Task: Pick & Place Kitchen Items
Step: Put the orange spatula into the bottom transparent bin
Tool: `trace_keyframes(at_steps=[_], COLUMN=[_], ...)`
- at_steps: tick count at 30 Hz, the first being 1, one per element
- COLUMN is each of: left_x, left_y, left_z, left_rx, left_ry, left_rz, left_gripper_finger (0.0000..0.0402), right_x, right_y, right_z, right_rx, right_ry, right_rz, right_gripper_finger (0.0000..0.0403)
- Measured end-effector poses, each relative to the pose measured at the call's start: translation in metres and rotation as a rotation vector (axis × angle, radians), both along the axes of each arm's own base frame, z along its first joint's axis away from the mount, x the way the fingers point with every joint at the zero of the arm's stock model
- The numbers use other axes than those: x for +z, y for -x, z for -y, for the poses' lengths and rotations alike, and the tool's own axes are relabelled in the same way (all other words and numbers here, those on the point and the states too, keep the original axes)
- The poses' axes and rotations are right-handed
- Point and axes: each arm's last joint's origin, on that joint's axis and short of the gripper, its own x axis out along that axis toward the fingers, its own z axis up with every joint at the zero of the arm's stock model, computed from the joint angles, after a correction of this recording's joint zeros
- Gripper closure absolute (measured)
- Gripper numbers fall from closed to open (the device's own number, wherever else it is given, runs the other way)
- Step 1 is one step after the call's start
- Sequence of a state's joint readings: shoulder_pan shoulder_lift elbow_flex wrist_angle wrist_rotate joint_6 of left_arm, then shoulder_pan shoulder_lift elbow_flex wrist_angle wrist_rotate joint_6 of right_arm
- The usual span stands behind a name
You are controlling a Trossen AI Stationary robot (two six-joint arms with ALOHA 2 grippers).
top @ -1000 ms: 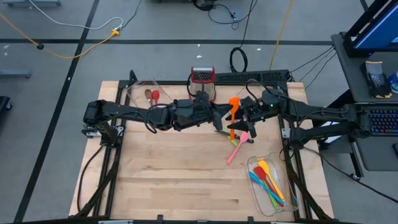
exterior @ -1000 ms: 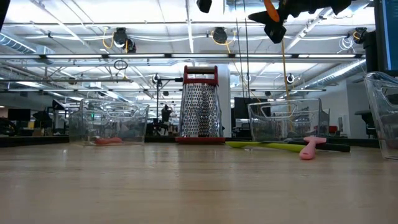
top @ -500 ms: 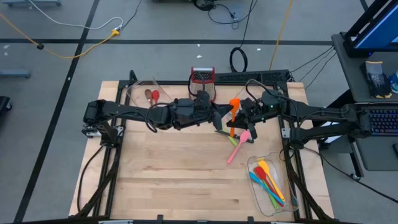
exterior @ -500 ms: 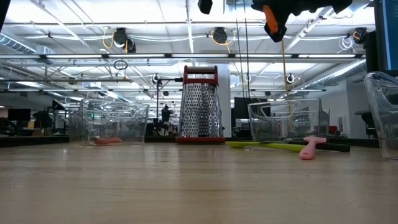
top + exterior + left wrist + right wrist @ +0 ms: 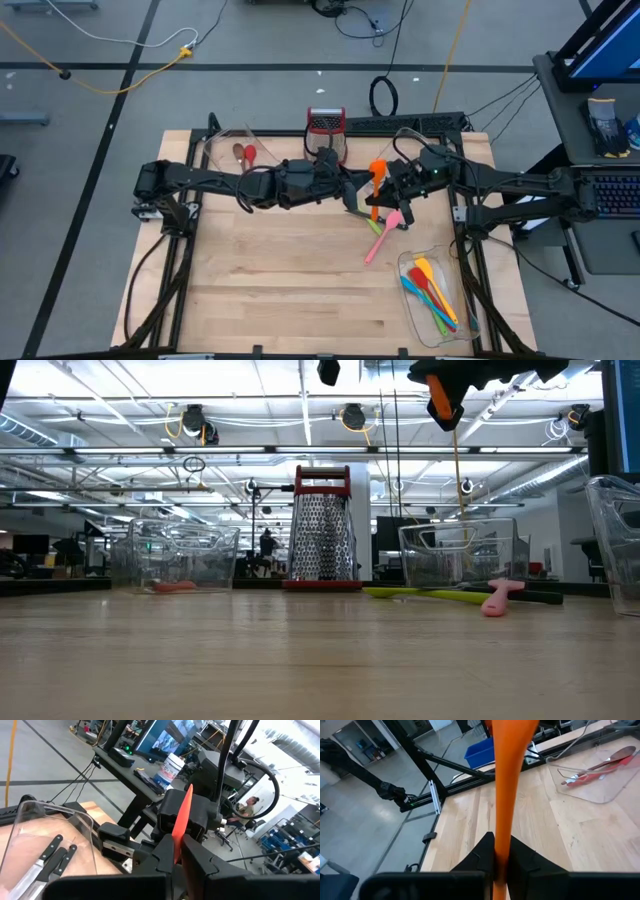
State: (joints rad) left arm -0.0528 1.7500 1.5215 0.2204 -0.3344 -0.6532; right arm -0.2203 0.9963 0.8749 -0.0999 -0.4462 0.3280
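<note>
Mid-air handover over the back-centre of the bench (image 5: 300,300). Both claws are clamped shut on the same orange spatula (image 5: 375,180): left claw (image 5: 176,851) grips one end, right claw (image 5: 501,856) the other, fingers pinched tight on the shaft in both wrist views. In the low view the spatula hangs well above the bench, only its end showing at the frame top.

My read of the step: one arm has to let go so the other can carry it off. Which one is meant to release, I can't tell.

How to do it well:
- Open only one claw, fully, before either arm moves. Pulling while both are clamped will twist or flick the spatula.
- Back the released arm straight away from the shaft; the arms are very close together here.
- Carrier arm lifts first, then travels. The grater (image 5: 325,125) is just behind and the pink spatula (image 5: 382,236) and a green utensil (image 5: 365,217) lie right below.
- Likely target is the bin (image 5: 412,305) at the front right, which already holds several coloured spatulas. Lower in along the bin's long axis so the shaft doesn't catch the rim.

Knives sit in another bin (image 5: 60,827) nearby, seen from the left wrist.
</note>
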Motion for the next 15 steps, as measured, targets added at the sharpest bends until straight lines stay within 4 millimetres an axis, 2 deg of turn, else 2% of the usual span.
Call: trace_keyframes(at_steps=[4,10,15], left_x=[0.0,-0.001,-0.002], left_y=[0.0,0.0,0.001], left_z=[0.0,-0.002,-0.005], left_rx=[0.003,0.006,0.101], left_ry=[-0.001,-0.001,-0.011], left_rz=[-0.006,-0.013,-0.023], left_gripper_finger=[0.0352,0.0279,0.0219], right_x=[0.001,0.004,0.005], right_y=[0.002,0.01,0.021], right_z=[0.0,-0.001,-0.002], right_rx=[-0.005,-0.023,-0.042], right_ry=[0.001,0.002,-0.006], right_rz=[-0.003,-0.005,-0.039], right_gripper_finger=[0.0391,0.0391,0.0391])
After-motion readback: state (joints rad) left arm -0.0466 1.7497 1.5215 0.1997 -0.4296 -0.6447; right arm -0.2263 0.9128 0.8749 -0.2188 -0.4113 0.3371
